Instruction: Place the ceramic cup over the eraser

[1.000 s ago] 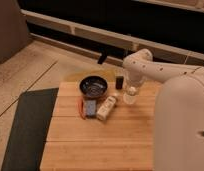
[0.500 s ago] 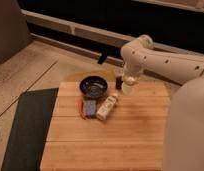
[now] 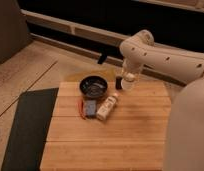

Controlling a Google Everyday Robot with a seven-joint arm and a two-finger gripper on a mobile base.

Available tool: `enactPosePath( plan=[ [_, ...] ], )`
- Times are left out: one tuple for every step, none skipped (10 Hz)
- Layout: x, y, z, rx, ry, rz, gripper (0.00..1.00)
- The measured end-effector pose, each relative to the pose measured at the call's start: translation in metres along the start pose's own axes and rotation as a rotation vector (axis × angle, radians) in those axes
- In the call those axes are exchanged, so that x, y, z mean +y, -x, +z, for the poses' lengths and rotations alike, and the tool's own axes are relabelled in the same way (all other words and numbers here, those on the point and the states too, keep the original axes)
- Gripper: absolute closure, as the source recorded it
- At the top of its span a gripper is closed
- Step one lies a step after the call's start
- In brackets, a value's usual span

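The small white ceramic cup [image 3: 128, 83] hangs at the back edge of the wooden board [image 3: 125, 140]. My gripper [image 3: 128, 78] comes down onto it from the white arm [image 3: 160, 55] and is shut on it. A small dark block [image 3: 118, 82], which looks like the eraser, stands on the board, just left of the cup in the picture. I cannot tell whether the two touch. The cup's underside is hidden.
A wide dark bowl [image 3: 93, 86] sits at the board's back left. A long cream bottle [image 3: 108, 106] lies in front of it, beside a blue block [image 3: 90, 106] and a red thing [image 3: 81, 109]. A dark mat [image 3: 27, 125] lies left of the board.
The cup has moved with my gripper mostly straight up. The arm has risen with it.
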State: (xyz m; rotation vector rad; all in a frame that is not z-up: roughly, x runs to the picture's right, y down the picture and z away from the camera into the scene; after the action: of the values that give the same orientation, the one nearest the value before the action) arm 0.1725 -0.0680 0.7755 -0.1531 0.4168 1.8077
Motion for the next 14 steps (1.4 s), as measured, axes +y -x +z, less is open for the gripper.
enactPosePath(
  plan=[
    [0.000, 0.000, 0.001, 0.002, -0.001, 0.000, 1.00],
    [-0.002, 0.003, 0.003, 0.001, -0.010, 0.001, 1.00],
    [-0.002, 0.010, 0.005, -0.007, -0.028, -0.010, 1.00],
    [0.008, 0.028, 0.005, -0.037, -0.050, -0.045, 1.00],
    [0.014, 0.037, 0.003, -0.054, -0.058, -0.061, 1.00],
    [0.023, 0.050, -0.002, -0.080, -0.063, -0.077, 1.00],
    [0.034, 0.061, -0.007, -0.104, -0.063, -0.094, 1.00],
    [0.044, 0.067, -0.010, -0.116, -0.058, -0.106, 1.00],
    [0.051, 0.070, -0.010, -0.121, -0.049, -0.113, 1.00],
    [0.058, 0.071, -0.007, -0.116, -0.027, -0.114, 1.00],
    [0.063, 0.070, -0.002, -0.101, 0.001, -0.112, 1.00],
    [0.065, 0.069, 0.003, -0.089, 0.016, -0.108, 1.00],
    [0.065, 0.069, 0.009, -0.078, 0.028, -0.105, 1.00],
    [0.064, 0.070, 0.014, -0.070, 0.031, -0.103, 1.00]
  ],
)
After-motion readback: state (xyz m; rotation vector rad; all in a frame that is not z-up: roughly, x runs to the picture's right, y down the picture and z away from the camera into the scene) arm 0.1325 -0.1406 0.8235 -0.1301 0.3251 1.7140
